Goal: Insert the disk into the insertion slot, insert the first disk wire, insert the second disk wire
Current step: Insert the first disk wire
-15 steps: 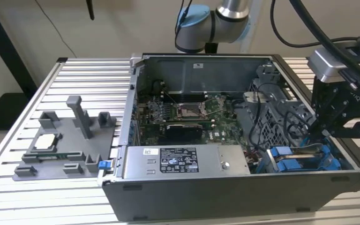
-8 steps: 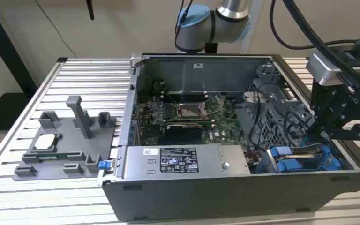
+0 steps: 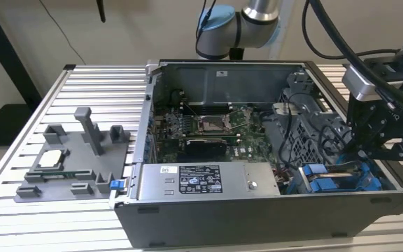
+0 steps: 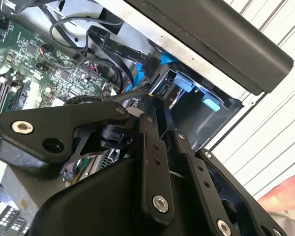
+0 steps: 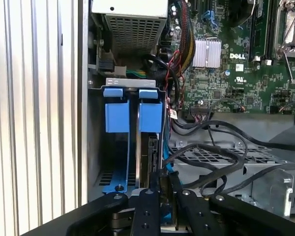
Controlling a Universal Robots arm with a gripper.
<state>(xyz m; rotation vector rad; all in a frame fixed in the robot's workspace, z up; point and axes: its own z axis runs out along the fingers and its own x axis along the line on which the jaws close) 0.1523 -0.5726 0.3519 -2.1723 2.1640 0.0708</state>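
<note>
The insertion slot (image 3: 341,181) is a grey bay with blue rails in the open computer case, at the exterior view's right. In the first wrist view the slot (image 5: 120,115) holds the disk (image 5: 153,152), which stands on edge with a blue carrier strip beside it. My gripper (image 3: 362,153) hangs just above the bay. Its fingers (image 5: 147,206) stand close together at the disk's near end, and the end of a black disk wire (image 5: 206,152) runs in between them. In the second wrist view the gripper (image 4: 155,105) points at the blue tabs (image 4: 184,81). A second black wire (image 5: 221,129) loops nearby.
A grey power supply box (image 3: 209,181) with a sticker sits beside the bay. The motherboard (image 3: 209,126) lies behind it. Loose black cables (image 3: 293,131) cross the metal cage. A grey fixture (image 3: 75,157) with parts stands on the slatted table at the exterior view's left.
</note>
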